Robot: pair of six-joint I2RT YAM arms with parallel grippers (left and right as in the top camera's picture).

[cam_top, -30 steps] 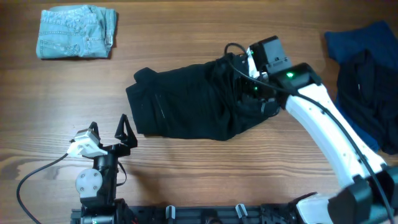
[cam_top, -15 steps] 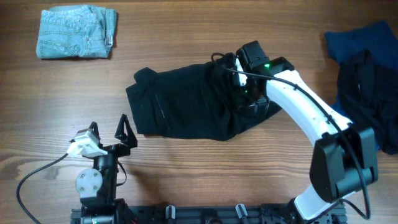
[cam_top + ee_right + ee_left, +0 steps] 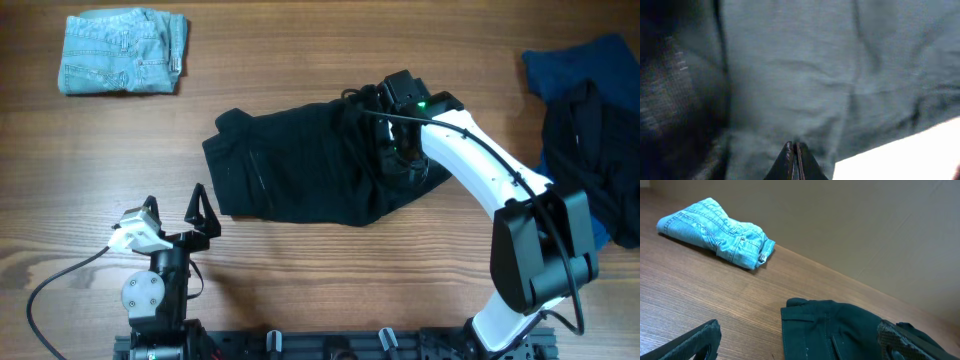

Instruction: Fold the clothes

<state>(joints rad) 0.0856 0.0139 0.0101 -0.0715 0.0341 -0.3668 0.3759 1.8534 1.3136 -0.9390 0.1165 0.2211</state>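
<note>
**A:** How far along is the folding?

**B:** One pair of pale-blue denim shorts (image 3: 124, 52) lies folded at the far left of the tabletop (image 3: 330, 50). The black shorts (image 3: 300, 165) lie rumpled at the centre, not yet folded. The right claw (image 3: 393, 155) is closed at their right end, seemingly pinching the fabric. The left claw (image 3: 173, 205) hangs wide open near their front-left corner, holding nothing.

**A:** How many garments?

**B:** Four are visible: the two pairs of shorts, plus a dark blue garment (image 3: 570, 65) and a black garment (image 3: 590, 140) heaped at the right edge. By my judgement, three remain.
</note>
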